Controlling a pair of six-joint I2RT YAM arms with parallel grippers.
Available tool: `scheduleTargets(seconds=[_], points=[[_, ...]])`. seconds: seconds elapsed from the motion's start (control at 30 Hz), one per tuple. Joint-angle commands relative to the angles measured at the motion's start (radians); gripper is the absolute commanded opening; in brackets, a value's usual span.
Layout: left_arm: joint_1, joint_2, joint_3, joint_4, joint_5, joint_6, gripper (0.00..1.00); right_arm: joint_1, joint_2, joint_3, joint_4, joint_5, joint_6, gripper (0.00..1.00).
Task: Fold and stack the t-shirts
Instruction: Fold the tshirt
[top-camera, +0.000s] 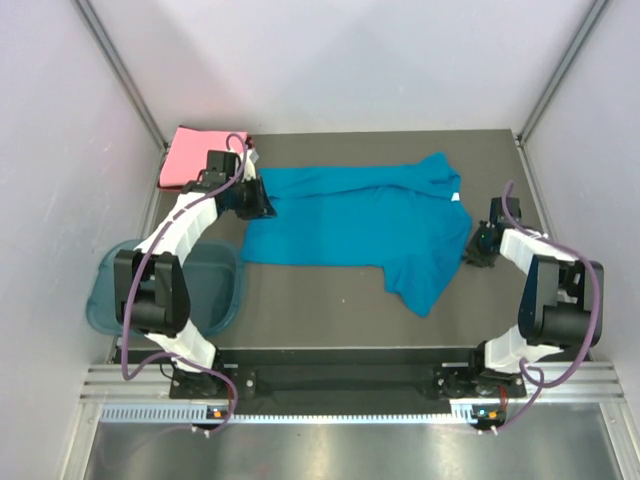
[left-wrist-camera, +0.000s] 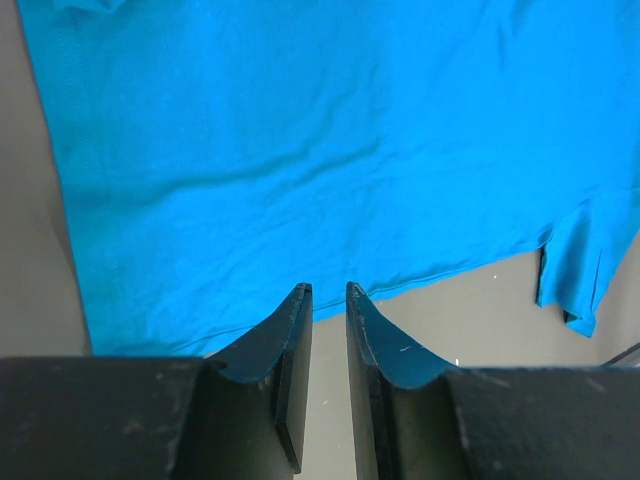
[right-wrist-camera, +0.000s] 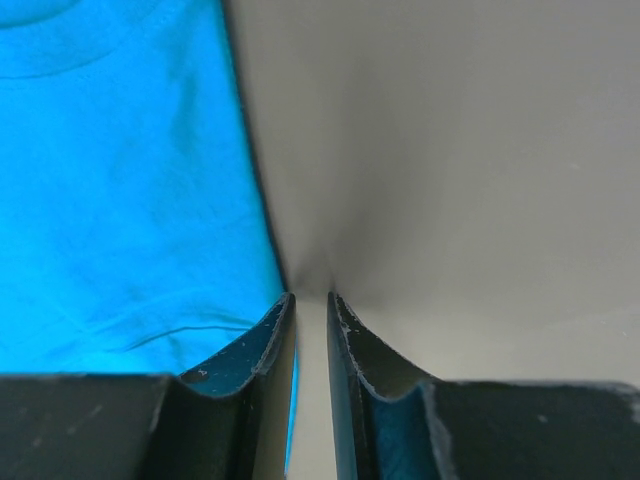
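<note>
Grey table (top-camera: 330, 315) holds soft teal t-shirt (top-camera: 350, 215); left tool (left-wrist-camera: 328, 292), right tool (right-wrist-camera: 311, 298) slightly parted.

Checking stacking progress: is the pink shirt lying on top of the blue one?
No, the pink shirt lies in the far-left corner, beside the spread-out teal shirt.

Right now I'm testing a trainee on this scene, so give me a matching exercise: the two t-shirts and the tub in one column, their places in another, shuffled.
1. teal t-shirt
2. pink t-shirt
3. blue tub

A. far left corner of the table
B. near left edge of the table
C. spread across the middle of the table

Pairs: 1-C, 2-A, 3-B
</note>
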Motion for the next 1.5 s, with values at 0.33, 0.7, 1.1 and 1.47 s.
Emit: scheduleTargets(seconds=[0.33,0.7,1.1,1.47], points=[[-0.002,-0.029,0.01,-0.007,0.017,-0.009,0.26,0.067,-0.097,0.014,-0.069,0.031,0.031,0.29],[-0.002,-0.046,0.004,-0.018,0.002,-0.005,0.26,0.104,-0.007,0.015,-0.091,0.191,0.001,0.23],[-0.031,-0.032,0.008,-0.016,-0.121,-0.039,0.26,0.073,0.021,0.073,-0.136,0.309,-0.141,0.0],[-0.095,-0.034,-0.018,-0.012,-0.132,-0.06,0.26,0.15,-0.082,0.107,-0.167,0.176,-0.045,0.05]])
